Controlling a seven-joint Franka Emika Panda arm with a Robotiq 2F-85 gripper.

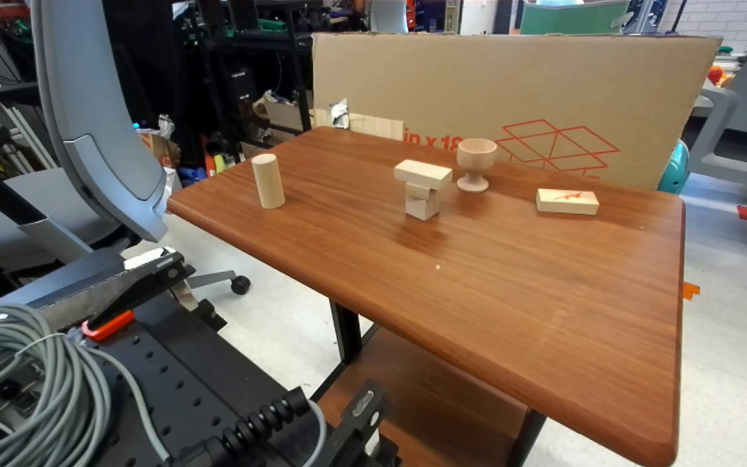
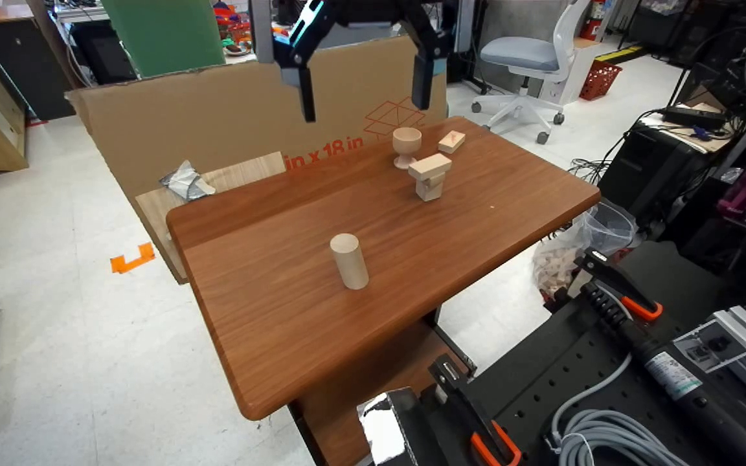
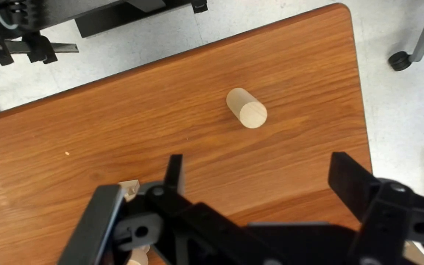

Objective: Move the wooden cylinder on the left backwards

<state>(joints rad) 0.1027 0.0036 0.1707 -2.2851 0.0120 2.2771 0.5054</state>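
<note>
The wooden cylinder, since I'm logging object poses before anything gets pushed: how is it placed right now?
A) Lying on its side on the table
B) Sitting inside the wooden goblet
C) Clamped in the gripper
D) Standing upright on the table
D: in both exterior views the wooden cylinder stands on end on the table, and the gripper hangs open, apart from it.

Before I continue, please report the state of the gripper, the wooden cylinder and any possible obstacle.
Gripper open, holding nothing. Wooden cylinder upright on table, not gripped. Block stack and goblet stand apart from it.
</note>
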